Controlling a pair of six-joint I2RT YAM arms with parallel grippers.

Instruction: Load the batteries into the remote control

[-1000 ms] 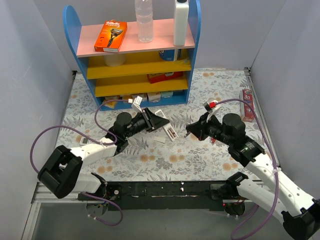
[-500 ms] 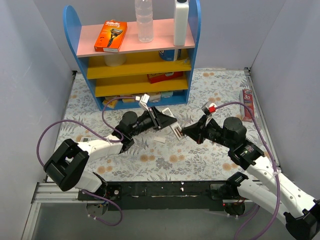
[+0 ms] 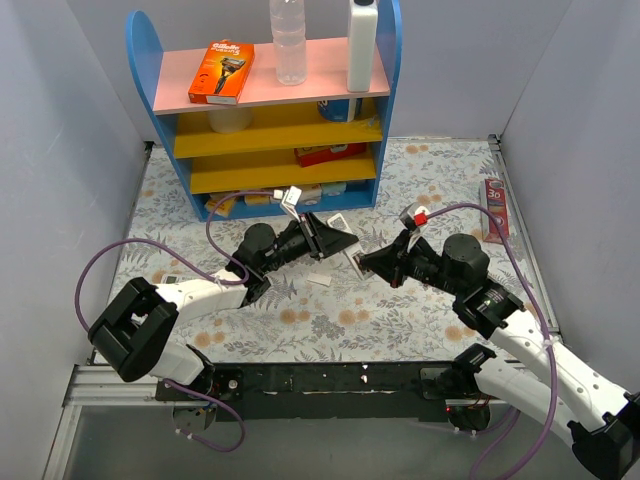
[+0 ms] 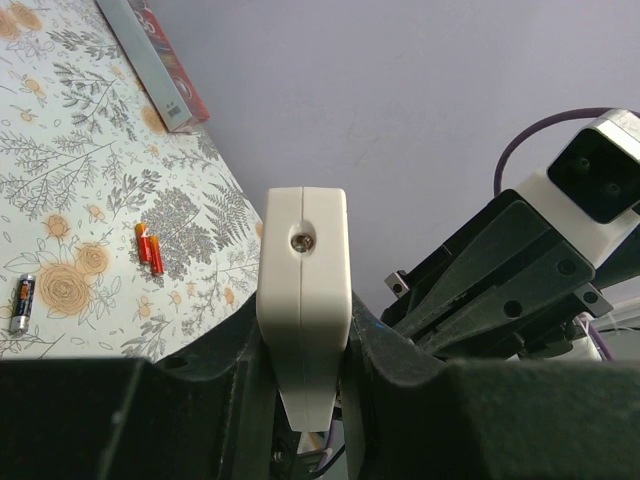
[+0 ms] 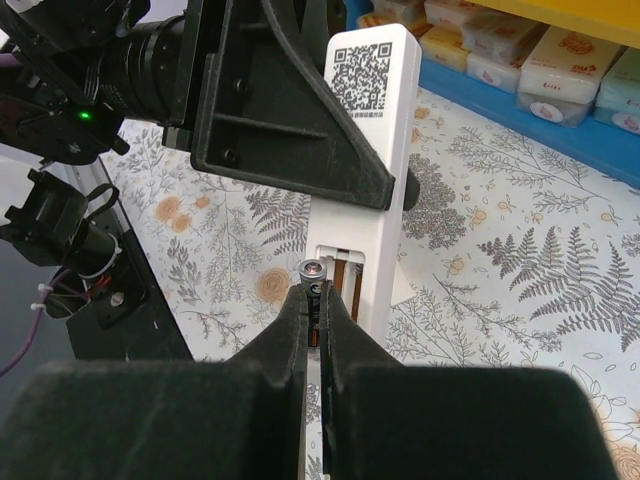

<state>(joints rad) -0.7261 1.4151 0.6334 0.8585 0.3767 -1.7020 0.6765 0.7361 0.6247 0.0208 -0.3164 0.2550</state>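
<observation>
Fingers (image 4: 170, 405) of the left gripper (image 3: 326, 240) are clamped on the remote control (image 4: 303, 270), one against its back and one against its front, and the white bar's end with its single screw faces the left wrist camera. In the top view the remote sits tilted between the two grippers, above the floral table (image 3: 430, 180), with its back turned toward the right arm. That back carries a QR code label (image 5: 362, 68). Below the label the battery compartment (image 5: 343, 275) lies open, with copper contacts showing. To the remote's right, the right gripper (image 5: 314, 305) has its fingers (image 5: 270, 400) nearly together, pinching a battery (image 5: 314, 271) with its metallic tip up. This battery is just beside the compartment's edge; whether it touches the remote cannot be told. In the left wrist view a second battery (image 4: 22, 302) lies flat on the table well apart from the remote, and a pair of small orange cylinders (image 4: 149, 248) lies between it and the remote. A small white cover plate (image 3: 320, 280) rests on the table near the remote, on the side toward the arm bases.
</observation>
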